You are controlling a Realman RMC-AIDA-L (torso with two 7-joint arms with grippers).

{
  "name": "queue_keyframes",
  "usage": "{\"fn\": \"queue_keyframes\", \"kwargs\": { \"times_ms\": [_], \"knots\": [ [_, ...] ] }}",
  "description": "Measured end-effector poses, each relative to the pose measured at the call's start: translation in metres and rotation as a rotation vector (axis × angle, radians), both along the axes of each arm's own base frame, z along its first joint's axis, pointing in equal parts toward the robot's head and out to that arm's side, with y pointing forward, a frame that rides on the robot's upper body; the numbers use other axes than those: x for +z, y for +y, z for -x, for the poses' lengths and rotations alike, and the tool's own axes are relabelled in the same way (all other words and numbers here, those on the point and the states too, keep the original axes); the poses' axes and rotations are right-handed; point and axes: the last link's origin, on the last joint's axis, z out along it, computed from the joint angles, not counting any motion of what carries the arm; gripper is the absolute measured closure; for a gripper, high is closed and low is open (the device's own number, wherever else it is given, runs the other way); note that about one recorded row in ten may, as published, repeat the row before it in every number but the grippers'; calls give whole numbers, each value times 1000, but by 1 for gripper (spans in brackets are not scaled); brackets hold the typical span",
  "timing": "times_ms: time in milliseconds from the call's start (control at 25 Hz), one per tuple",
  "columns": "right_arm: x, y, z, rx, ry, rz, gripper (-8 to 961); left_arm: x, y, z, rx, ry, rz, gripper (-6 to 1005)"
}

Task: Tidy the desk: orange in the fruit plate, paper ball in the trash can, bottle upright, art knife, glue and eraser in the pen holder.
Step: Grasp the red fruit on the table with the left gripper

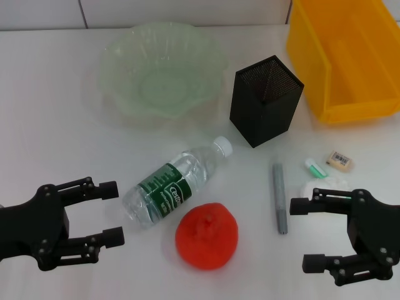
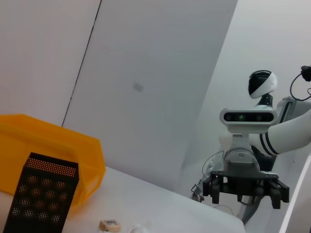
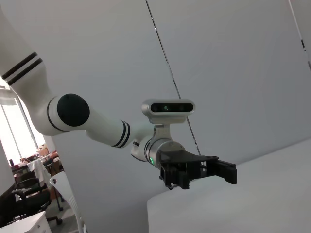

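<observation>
Left gripper (image 1: 114,212) low at the near left of the white desk (image 1: 50,125), fingers spread wide, nothing between them. Right gripper (image 1: 301,234) low at the near right, likewise spread and holding nothing; also seen from the left wrist view (image 2: 246,189).

Just beyond the left gripper's fingertips, the bottle (image 1: 175,183) on its side, long axis diagonal, white cap toward the pen holder, base toward the left gripper; dark green label with white lettering, seemingly "Cestbon". Touching or nearly touching its near side, the orange (image 1: 207,235), resting between the two grippers.

Beside the right gripper's upper finger, the art knife (image 1: 279,198) flat on the desk, long axis running near to far, darker tip nearest. Partly hidden behind that gripper, the paper ball (image 1: 325,184), white and crumpled, with the glue (image 1: 315,167) lying on its far edge, only a short stretch visible. Just right of the glue, the eraser (image 1: 340,160) with a barcode sticker, text too small to read.

Farther back, the pen holder (image 1: 265,101) upright, the fruit plate (image 1: 164,70) to its left, the trash can (image 1: 345,56) to its right.
</observation>
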Motion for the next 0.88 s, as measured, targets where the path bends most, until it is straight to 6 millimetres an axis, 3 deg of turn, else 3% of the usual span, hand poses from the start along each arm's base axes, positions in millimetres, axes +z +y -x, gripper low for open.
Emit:
{"fn": "queue_keyframes", "kwargs": {
  "times_ms": [680, 880],
  "knots": [
    [1, 3, -4, -32, -8, -45, 114, -2, 3, -4, -8, 4, 31, 200],
    [9, 2, -13, -81, -5, -98, 114, 3, 16, -21, -18, 79, 107, 200]
  ]
}}
